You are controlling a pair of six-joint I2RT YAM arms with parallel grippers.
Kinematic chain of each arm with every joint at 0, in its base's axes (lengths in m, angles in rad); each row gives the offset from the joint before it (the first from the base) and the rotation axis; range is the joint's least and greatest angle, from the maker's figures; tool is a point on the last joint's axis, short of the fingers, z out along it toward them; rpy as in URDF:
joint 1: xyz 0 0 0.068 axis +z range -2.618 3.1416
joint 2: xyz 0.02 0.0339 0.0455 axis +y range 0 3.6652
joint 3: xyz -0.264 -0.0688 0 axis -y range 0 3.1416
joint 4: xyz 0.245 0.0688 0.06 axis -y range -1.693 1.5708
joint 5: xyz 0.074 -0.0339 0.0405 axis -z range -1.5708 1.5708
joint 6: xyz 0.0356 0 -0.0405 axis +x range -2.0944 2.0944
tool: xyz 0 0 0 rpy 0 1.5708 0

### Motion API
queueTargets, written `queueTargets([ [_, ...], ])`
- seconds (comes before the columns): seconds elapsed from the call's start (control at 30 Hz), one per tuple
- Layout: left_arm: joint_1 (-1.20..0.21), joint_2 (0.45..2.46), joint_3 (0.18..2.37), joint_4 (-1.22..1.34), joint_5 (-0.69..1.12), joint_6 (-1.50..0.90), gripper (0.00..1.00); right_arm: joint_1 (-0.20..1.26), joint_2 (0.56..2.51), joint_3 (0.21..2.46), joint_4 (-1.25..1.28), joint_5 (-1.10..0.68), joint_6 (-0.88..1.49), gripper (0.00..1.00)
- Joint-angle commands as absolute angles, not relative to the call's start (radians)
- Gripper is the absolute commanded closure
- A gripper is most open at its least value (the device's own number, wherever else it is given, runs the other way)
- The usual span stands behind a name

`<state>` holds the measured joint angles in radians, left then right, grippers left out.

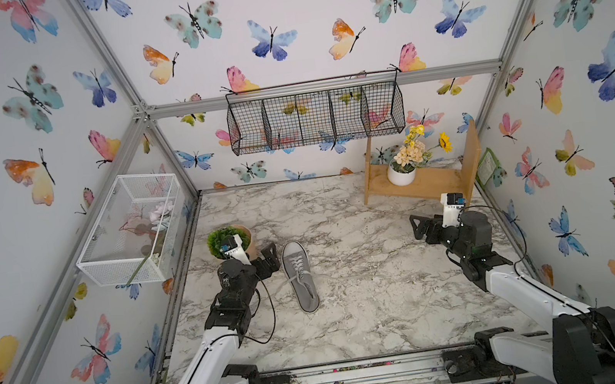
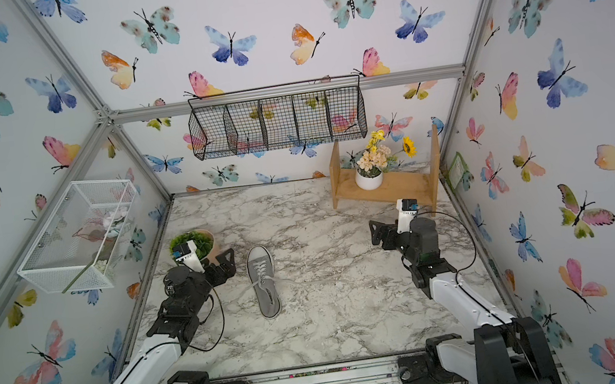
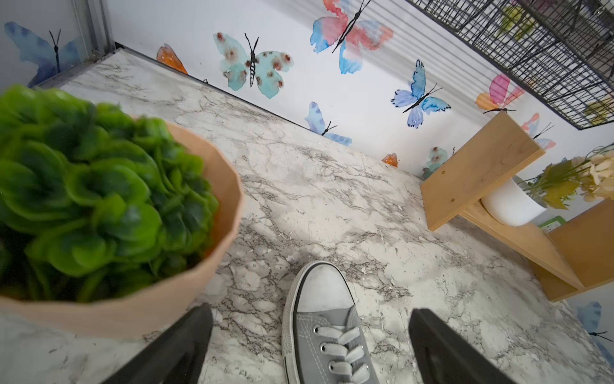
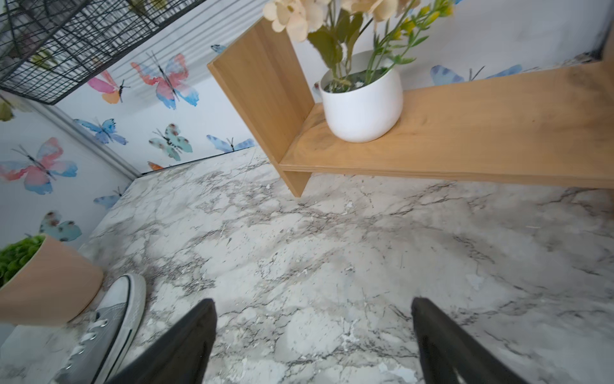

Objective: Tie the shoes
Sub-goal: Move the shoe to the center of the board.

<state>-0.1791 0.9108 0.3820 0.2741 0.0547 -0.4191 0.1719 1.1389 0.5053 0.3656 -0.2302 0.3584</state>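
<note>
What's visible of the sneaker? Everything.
Single grey canvas low-top sneaker, upright on its sole on the marble table, toe toward the back wall. White rubber toe cap, white sole edge, metal eyelets, white laces threaded but apparently untied, ends trailing sideways. Only the table touches it; nothing grips it.

Close by the left claw (image 3: 310, 316), with its matt black fingers, the shoe (image 3: 327, 339) is showing woven grey canvas, flat white cloth laces and a smooth white rubber toe cap. Ahead of the right claw (image 4: 314, 306), the marble-look tabletop (image 4: 332, 249) is giving off a soft sheen. Beyond it the shelf (image 4: 481, 133) is showing matt, grained wood under a smooth white pot (image 4: 362, 106).
</note>
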Motion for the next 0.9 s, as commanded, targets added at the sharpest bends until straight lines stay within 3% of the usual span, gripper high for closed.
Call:
queueTargets([
  [0.0,-0.201,0.923,0.375,0.15,0.159,-0.441,0.04,0.287,1.161,0.573,0.252,-0.287,0.342,0.06],
  [0.2,-0.245,0.971,0.382,0.05,0.197,-0.439,0.05,0.597,1.361,0.738,0.146,-0.254,0.348,0.08],
  [0.43,-0.245,0.995,0.372,0.051,0.182,-0.465,0.05,0.833,1.596,0.87,0.172,-0.315,0.434,0.23],
  [0.87,-0.245,0.983,0.36,0.074,0.138,-0.456,0.01,0.953,1.908,1.092,0.158,-0.397,0.477,0.38],
])
